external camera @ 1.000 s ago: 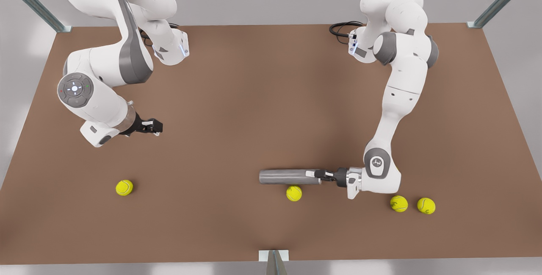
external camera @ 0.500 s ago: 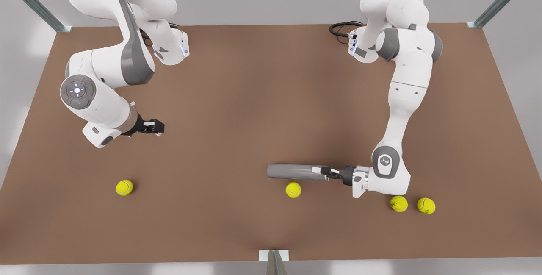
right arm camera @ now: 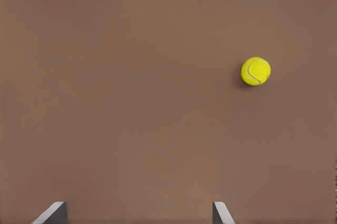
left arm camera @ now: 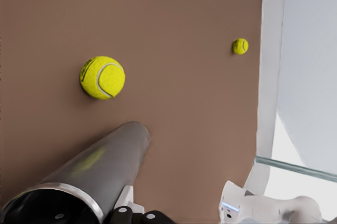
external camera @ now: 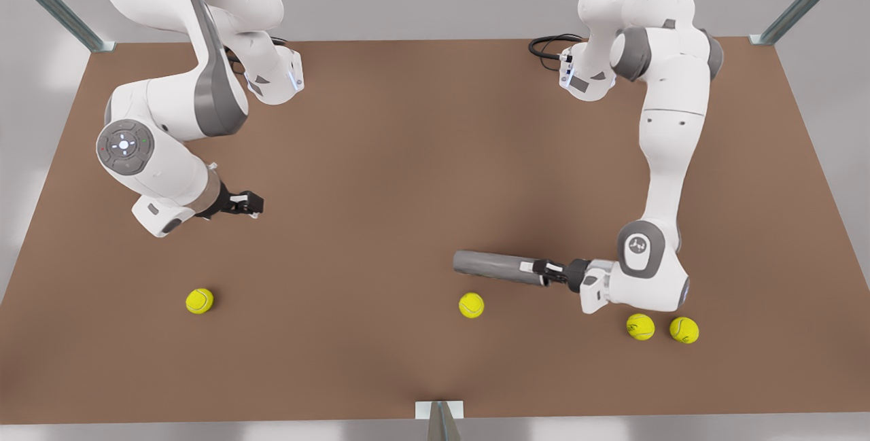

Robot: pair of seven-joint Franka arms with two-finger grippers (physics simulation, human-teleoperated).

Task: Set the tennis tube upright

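The grey tennis tube (external camera: 489, 266) lies nearly level, low over the brown table (external camera: 408, 155), in the front right part of the front view. My left gripper (external camera: 538, 268) is shut on its lighter rim end, with one finger going into the mouth. In the left wrist view the tennis tube (left arm camera: 100, 174) runs away from the camera, its silver rim close by and the left gripper's fingers (left arm camera: 131, 216) at its edge. My right gripper (external camera: 253, 205) hangs open over the table at the front view's left, far from the tube, and its arm waits; the right gripper (right arm camera: 138, 216) holds nothing.
A yellow tennis ball (external camera: 471, 305) (left arm camera: 102, 77) lies just in front of the tube. Two more balls (external camera: 640, 326) (external camera: 684, 329) lie by the left arm's wrist. Another ball (external camera: 199, 300) (right arm camera: 256, 71) (left arm camera: 240, 46) rests at the front left.
My left gripper has drawn the tube toward the front view's right and a little away from the front edge, angling it slightly. The nearest ball shifted a touch. The right arm barely moved.
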